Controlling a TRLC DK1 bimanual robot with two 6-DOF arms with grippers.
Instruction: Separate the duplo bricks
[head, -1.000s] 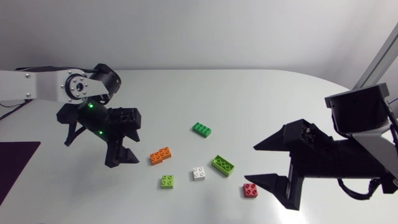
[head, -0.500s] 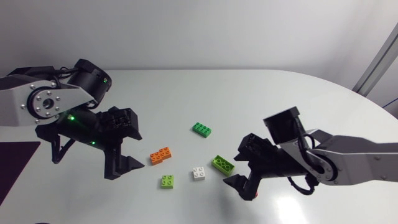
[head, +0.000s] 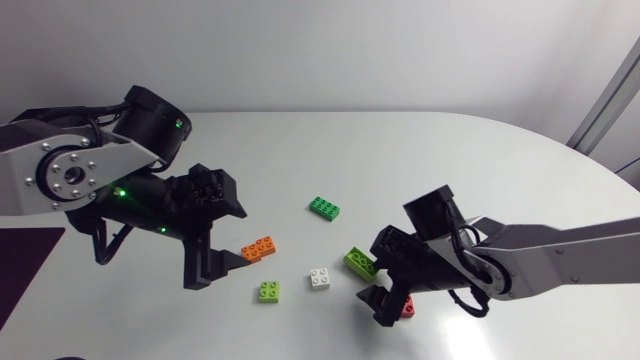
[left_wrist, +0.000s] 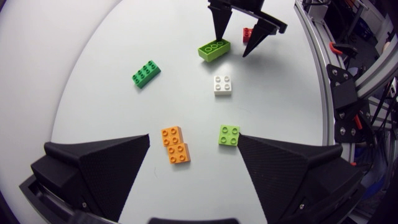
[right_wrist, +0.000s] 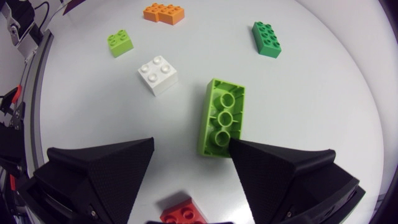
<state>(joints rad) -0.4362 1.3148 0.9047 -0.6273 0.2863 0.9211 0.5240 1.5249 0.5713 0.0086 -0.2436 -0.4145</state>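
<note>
Left gripper and right gripper both gape wide and empty. Seen from overhead, the right gripper half hides the red brick.

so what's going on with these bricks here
Loose duplo bricks lie on the table. The left end effector is open, with the orange brick just ahead, between its fingers. The right end effector is open too, with the red brick between its fingers and the long lime brick just ahead. Nothing is gripped yet.
</note>
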